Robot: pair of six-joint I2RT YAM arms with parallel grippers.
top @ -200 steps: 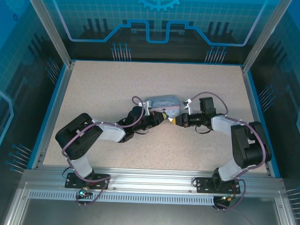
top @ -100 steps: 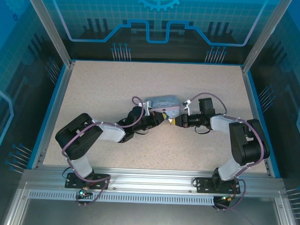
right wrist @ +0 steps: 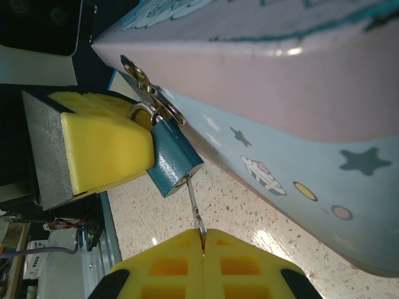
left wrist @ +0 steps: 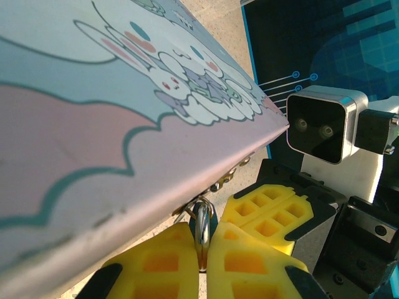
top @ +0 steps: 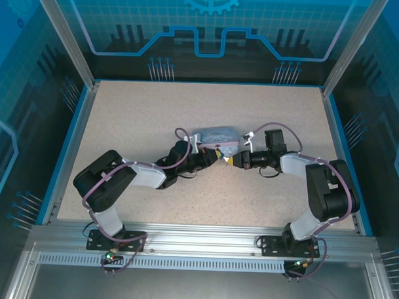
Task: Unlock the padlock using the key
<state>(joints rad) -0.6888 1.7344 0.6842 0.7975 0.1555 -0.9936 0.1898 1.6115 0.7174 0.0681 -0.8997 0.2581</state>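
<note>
— Since my left gripper (left wrist: 201, 249) is pinched shut on the padlock (right wrist: 174, 163), up near the shackle (right wrist: 143, 108) where it hangs from the hasp (right wrist: 136, 73) of the tin box (left wrist: 93, 124), should I change anything on that side before I turn?

— I'd leave it. On the right wrist camera one of the left gripper's yellow fingers (right wrist: 106, 149) lies flat against the padlock's side. That hold is your brace, so let it take the twist and spare the hasp.

— Agreed. The padlock sits just under the tin box's front edge, between my two grippers, its keyhole end facing the right one. The key (right wrist: 193, 200) runs from the keyhole straight into my right gripper (right wrist: 202, 237), which is clamped tight on the key's outer end, its jaws closed together.

— How deep is it in?

— I can't tell; the blade disappears into the body and only the thin shank shows. I judge the step in hand is the turn itself.

— Then roll the right wrist about the key's own line, slowly. Any sideways drift could bend that thin shank or drag the padlock round in the left fingers.

— And if it resists, I'd press it a little further in along the same line before trying again, never force it.
</note>
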